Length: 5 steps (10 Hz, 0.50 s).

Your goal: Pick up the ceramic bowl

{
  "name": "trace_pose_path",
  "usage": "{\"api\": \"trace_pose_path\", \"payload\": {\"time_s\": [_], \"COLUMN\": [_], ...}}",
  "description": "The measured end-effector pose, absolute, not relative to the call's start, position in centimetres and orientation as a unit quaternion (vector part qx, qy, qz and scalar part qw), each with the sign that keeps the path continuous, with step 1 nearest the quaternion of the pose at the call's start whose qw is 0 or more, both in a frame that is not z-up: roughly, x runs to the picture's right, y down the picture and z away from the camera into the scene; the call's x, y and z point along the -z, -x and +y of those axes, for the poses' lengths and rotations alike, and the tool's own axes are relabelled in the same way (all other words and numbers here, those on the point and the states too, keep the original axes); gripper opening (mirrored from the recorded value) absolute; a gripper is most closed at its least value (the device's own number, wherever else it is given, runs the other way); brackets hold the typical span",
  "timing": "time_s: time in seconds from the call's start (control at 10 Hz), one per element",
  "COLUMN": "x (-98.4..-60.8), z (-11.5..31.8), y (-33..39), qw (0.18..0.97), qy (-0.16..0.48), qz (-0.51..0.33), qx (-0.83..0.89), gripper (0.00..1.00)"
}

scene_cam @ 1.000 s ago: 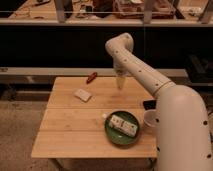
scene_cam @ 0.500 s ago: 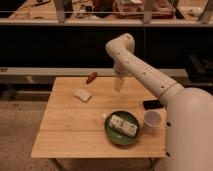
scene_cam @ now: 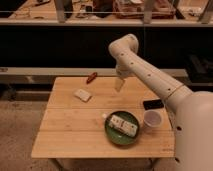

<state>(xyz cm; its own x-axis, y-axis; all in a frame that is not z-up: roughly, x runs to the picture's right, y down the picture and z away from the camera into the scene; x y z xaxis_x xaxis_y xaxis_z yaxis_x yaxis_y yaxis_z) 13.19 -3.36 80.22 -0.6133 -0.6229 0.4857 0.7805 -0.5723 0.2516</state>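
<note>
The ceramic bowl (scene_cam: 121,135) is a wide, shallow dark-green dish near the front right of the wooden table (scene_cam: 70,132). A white packaged item (scene_cam: 124,125) lies inside it. A small translucent white cup (scene_cam: 152,120) stands just right of the bowl. My gripper (scene_cam: 119,85) hangs from the white arm (scene_cam: 145,70) above the table's far middle, well behind and above the bowl, pointing down. It holds nothing that I can see.
A red-brown object (scene_cam: 91,77) lies at the table's back edge. A pale flat packet (scene_cam: 82,94) lies on the left half. A black flat device (scene_cam: 153,104) sits behind the cup. Dark shelving runs behind the table.
The arm has swung a little, and my body's bulk at the right has drawn back, uncovering the cup. The gripper stays over the table's far middle. The bowl has not moved.
</note>
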Motion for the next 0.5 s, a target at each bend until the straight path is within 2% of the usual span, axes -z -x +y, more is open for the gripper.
{"api": "trace_pose_path", "payload": {"time_s": [0.5], "x": [-75.6], "z": [2.2], "y": [-14.4], "qw": [0.525], "qy": [0.123], "qz": [-0.264], "qx": [0.800], "gripper": [0.80]}}
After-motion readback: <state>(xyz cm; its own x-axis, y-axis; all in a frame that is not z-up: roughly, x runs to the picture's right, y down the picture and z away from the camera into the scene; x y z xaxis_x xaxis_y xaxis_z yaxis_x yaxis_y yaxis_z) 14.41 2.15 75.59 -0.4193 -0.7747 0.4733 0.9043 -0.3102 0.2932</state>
